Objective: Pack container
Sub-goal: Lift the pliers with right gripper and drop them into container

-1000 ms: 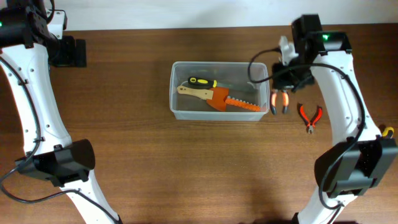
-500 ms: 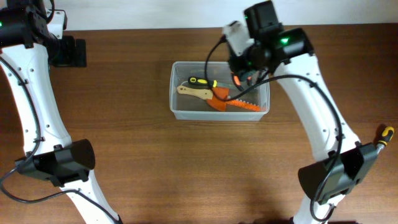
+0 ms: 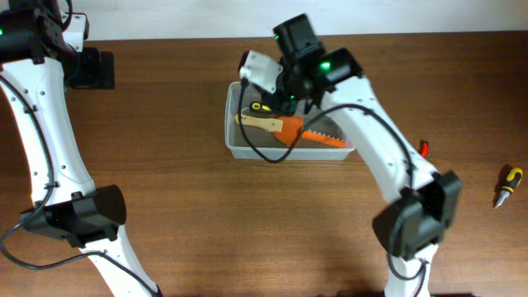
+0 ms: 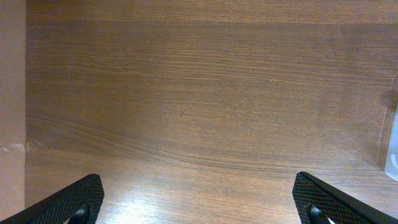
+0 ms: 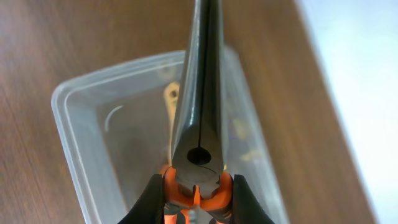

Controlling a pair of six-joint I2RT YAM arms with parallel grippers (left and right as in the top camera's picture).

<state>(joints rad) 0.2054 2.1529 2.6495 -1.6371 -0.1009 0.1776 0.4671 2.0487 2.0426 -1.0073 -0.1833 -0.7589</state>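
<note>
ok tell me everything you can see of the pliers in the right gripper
The pliers are long-nosed: a dark grey metal nose, its halves closed together, a round pivot and orange handles. The right gripper is shut on the handles. The nose points out across the open clear container; its tip runs out of the wrist picture.

Bottom edge cuts off pliers [image 5: 199,112] handles; container [image 5: 124,162] blurred; red item [image 3: 425,148] mostly behind right arm [image 3: 375,132].
</note>
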